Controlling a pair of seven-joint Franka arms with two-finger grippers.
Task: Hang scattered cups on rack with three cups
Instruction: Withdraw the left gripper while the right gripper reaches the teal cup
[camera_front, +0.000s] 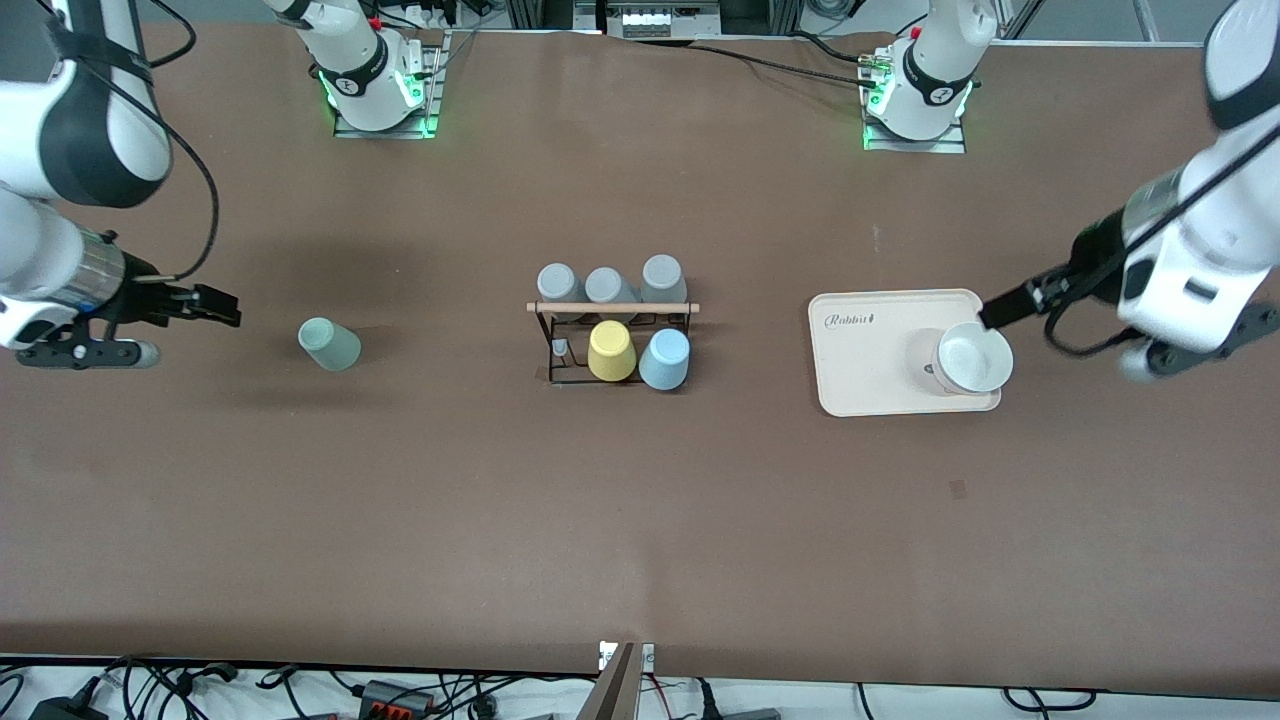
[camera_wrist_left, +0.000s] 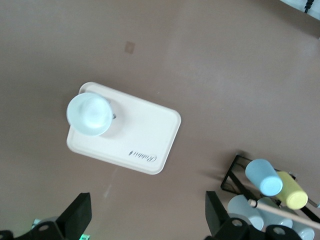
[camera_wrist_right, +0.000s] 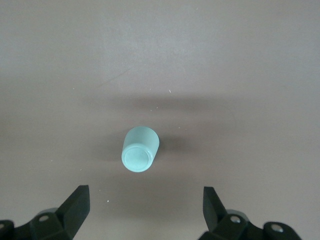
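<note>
A mint-green cup (camera_front: 329, 344) stands mouth-down on the bare table toward the right arm's end; it also shows in the right wrist view (camera_wrist_right: 140, 149). My right gripper (camera_front: 222, 308) (camera_wrist_right: 145, 212) is open and empty, beside that cup and apart from it. The black wire rack (camera_front: 560, 372) with its wooden rod (camera_front: 612, 307) stands mid-table. A light blue cup (camera_front: 664, 358) (camera_wrist_left: 263, 177) sits on the rack beside the yellow cup (camera_front: 611, 351). My left gripper (camera_front: 1005, 308) (camera_wrist_left: 148, 220) is open and empty by the tray's edge.
Three grey cups (camera_front: 606, 284) sit on the rack's side farther from the front camera. A cream tray (camera_front: 860, 350) (camera_wrist_left: 150, 135) toward the left arm's end bears a pale whitish cup (camera_front: 972, 357) (camera_wrist_left: 90, 114) standing mouth-up.
</note>
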